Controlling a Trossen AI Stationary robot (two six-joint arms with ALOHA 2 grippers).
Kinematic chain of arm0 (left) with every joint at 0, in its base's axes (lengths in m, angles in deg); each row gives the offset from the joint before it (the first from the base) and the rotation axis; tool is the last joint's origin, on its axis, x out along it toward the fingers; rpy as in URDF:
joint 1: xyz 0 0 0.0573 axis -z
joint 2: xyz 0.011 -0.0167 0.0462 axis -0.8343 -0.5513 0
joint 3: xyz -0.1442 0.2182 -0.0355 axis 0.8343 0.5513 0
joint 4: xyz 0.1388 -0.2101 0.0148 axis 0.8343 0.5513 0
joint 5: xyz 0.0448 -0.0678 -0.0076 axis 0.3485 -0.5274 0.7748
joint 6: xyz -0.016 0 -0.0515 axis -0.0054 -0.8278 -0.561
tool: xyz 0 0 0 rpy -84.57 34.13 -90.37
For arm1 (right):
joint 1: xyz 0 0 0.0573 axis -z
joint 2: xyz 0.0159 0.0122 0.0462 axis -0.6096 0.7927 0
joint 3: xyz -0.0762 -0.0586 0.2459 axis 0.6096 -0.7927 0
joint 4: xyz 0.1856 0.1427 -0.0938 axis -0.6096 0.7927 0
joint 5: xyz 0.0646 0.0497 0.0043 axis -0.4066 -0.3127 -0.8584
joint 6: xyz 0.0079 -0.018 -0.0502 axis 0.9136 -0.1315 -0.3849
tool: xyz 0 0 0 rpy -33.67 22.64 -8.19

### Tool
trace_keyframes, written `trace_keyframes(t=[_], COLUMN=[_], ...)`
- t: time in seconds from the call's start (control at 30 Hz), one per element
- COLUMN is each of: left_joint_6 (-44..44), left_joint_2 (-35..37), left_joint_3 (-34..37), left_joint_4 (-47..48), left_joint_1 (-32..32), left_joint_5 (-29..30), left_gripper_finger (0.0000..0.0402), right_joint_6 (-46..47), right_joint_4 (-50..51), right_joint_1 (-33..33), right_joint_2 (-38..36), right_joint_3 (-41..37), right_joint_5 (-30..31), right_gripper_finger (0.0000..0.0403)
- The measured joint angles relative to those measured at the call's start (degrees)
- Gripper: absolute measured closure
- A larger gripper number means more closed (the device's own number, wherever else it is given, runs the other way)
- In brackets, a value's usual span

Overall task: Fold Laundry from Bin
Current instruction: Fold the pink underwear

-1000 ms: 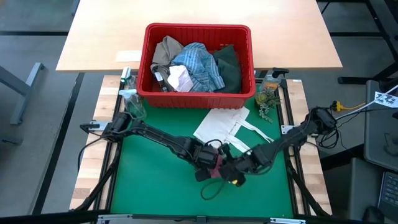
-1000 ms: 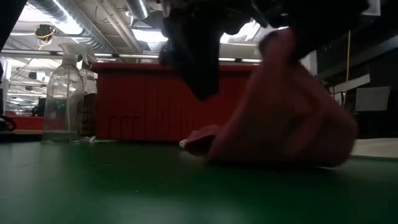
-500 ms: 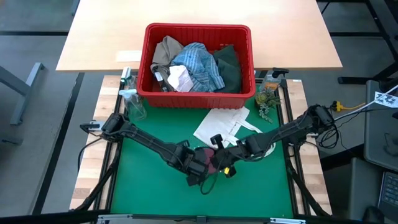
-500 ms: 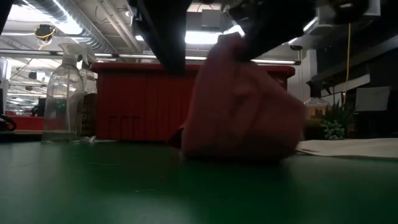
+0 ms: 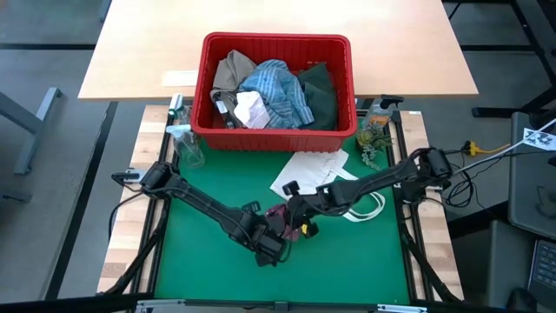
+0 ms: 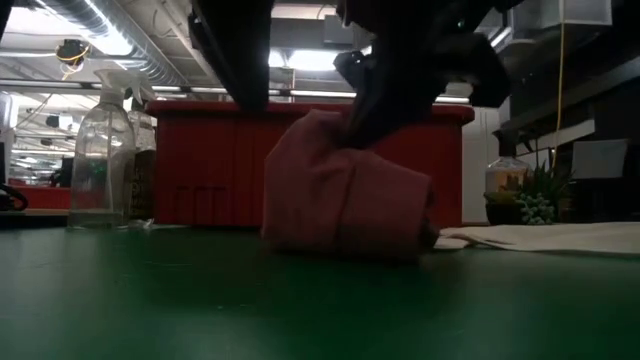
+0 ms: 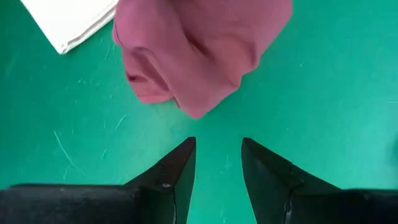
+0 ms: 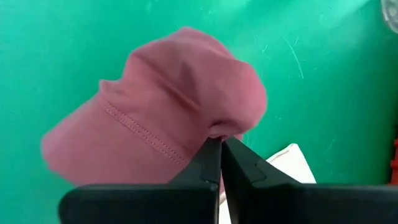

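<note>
My left hand hovers with fingers apart and empty, the small maroon cloth hanging just ahead of its tips over the green table. My right hand pinches that cloth's edge, so it's nearer; the bin sits farther back.

bin behind mat, laundry inside, cloth held over mat

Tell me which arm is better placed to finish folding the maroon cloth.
Probably right: the right gripper already pinches the maroon cloth; the left gripper is open beside it, holding nothing.
</note>
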Motion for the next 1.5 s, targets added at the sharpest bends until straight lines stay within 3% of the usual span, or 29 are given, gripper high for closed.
trace_keyframes(t=[0.4,1.0,1.3,1.5], left_joint_6=[-1.81,-2.49,-3.34,-3.97], left_joint_2=[0.00,-0.04,-0.04,0.63], left_joint_3=[0.00,0.00,0.00,-0.26], left_joint_4=[0.90,0.99,1.09,7.17], left_joint_1=[0.05,1.38,-0.05,-2.75], left_joint_5=[-0.34,-0.87,-0.79,4.54], left_gripper_finger=[0.0276,0.0276,0.0276,0.0276], right_joint_6=[-3.31,-7.03,-6.49,-6.64], right_joint_4=[-0.54,-1.27,-2.60,-0.60], right_joint_1=[0.29,3.42,2.74,1.54], right_joint_2=[0.92,0.88,0.90,1.31], right_joint_3=[-0.02,-1.99,-2.16,-2.44], right_joint_5=[5.74,6.17,3.11,2.21], right_gripper_finger=[0.0398,0.0398,0.0398,0.0398])
